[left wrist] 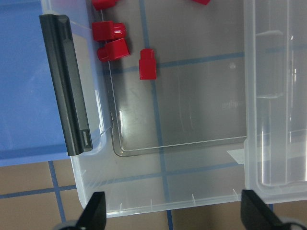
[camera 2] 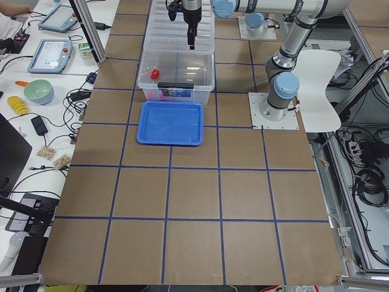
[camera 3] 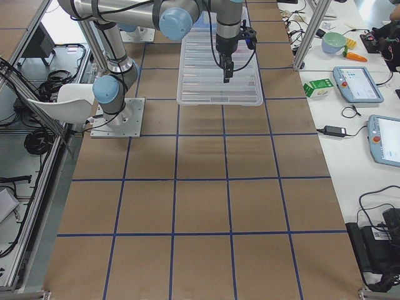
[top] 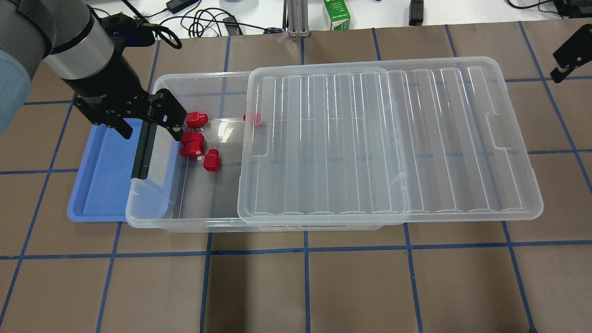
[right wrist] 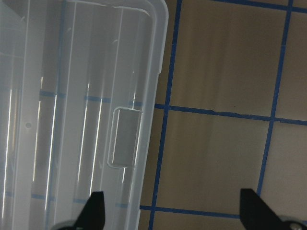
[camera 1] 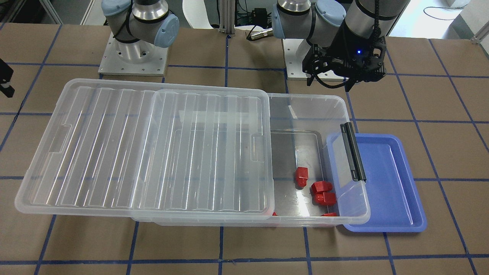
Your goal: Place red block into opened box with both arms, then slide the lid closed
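Several red blocks (top: pixel 192 137) (camera 1: pixel 321 187) (left wrist: pixel 111 50) lie inside the clear box (top: pixel 185 224) (camera 1: pixel 305 98), at its uncovered end near the black bar (top: pixel 141 148). Another red block (top: pixel 254 119) shows just under the lid's edge. The ribbed clear lid (top: pixel 393 138) (camera 1: pixel 153 152) rests on the box, shifted far toward my right and overhanging that end. My left gripper (top: pixel 148 131) (camera 1: pixel 330 82) (left wrist: pixel 175 213) hovers open and empty over the uncovered end. My right gripper (top: pixel 566 60) (right wrist: pixel 172 213) hangs open beyond the lid's notched far end (right wrist: pixel 123 138), holding nothing.
A blue tray (top: pixel 101 185) (camera 1: pixel 386 183) lies partly under the box's black-bar end. A green carton (top: pixel 336 14) and cables sit along the table's far edge. The arm bases (camera 1: pixel 133 57) stand behind the box. Brown table surface with blue tape lines lies in front.
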`<action>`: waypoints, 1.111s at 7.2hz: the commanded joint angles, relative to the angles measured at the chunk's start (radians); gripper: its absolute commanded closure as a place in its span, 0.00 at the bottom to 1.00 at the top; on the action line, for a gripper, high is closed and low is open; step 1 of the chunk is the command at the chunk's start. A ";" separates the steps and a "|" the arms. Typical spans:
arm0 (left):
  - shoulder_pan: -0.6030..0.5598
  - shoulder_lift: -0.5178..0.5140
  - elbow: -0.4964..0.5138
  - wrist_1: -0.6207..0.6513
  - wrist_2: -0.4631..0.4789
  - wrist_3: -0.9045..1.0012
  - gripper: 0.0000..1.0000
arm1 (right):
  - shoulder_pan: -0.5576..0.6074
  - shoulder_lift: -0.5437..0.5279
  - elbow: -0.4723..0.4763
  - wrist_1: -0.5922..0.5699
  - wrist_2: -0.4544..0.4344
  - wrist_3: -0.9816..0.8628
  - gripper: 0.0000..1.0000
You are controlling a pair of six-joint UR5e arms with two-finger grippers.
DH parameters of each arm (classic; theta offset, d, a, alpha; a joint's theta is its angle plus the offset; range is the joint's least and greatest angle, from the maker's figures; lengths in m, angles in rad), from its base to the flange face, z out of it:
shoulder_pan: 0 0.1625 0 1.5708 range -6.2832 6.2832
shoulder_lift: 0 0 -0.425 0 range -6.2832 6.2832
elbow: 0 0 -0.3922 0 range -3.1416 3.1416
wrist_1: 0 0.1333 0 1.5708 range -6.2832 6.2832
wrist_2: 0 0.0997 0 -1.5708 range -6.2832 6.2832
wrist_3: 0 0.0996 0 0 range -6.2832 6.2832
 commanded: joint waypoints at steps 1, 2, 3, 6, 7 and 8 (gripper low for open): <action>0.001 0.003 -0.003 -0.015 -0.001 0.003 0.00 | -0.051 0.005 0.092 -0.108 0.017 -0.063 0.00; 0.005 0.003 -0.003 -0.014 -0.001 0.004 0.00 | -0.057 0.021 0.153 -0.159 0.014 -0.093 0.00; 0.008 0.000 -0.001 -0.016 -0.001 0.004 0.00 | -0.074 0.046 0.211 -0.228 0.013 -0.095 0.00; 0.011 -0.002 -0.001 -0.031 0.000 0.006 0.00 | -0.085 0.061 0.328 -0.326 0.013 -0.089 0.00; 0.016 -0.004 -0.003 -0.039 0.020 0.006 0.00 | -0.085 0.061 0.332 -0.326 0.013 -0.085 0.00; 0.016 -0.005 -0.001 -0.036 0.022 0.006 0.00 | -0.083 0.060 0.333 -0.323 0.013 -0.065 0.00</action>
